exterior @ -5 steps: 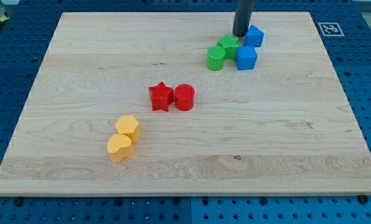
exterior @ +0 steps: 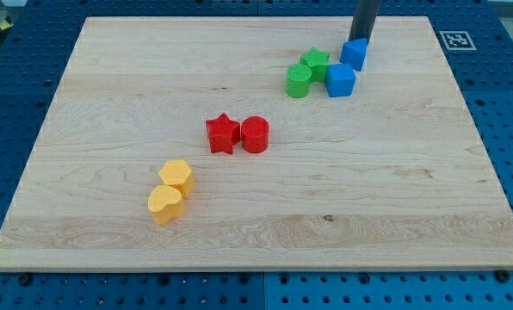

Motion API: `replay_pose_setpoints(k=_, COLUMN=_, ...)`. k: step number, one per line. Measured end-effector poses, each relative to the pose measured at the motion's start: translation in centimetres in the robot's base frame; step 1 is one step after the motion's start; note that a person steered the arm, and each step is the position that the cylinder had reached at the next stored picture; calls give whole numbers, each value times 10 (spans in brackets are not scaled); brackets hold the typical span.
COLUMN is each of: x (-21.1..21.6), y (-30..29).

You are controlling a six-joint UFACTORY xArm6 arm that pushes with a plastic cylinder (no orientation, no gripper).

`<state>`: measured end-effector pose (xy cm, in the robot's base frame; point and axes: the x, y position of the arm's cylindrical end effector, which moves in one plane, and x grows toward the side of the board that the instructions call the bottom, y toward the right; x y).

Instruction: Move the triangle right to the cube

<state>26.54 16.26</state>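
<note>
- The tool is a bare rod with nothing to open or close and holds nothing; my tip [exterior: 359, 40] sits at the view's top, touching or just beside the upper edge of the blue triangle [exterior: 353, 53].
- The blue triangle lies just above the blue cube [exterior: 341, 79], slightly toward the view's right, near or touching it.
- Recommended: bring my tip to the triangle's upper left side and push down and rightward, so it settles beside the cube's right face.
- Avoid contact with the green star [exterior: 315, 62] and green cylinder [exterior: 298, 82] on the cube's left.
- Keep strokes short on the surface [exterior: 394, 189].
</note>
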Motion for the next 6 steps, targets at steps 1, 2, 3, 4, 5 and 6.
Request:
replay_pose_setpoints(k=1, x=30, y=0)
replay_pose_setpoints(k=2, x=52, y=-1)
replay_pose_setpoints(k=3, x=55, y=-3)
replay_pose_setpoints(k=4, x=55, y=-5)
replay_pose_setpoints(k=5, x=53, y=-21)
replay_pose_setpoints(k=6, x=53, y=-31)
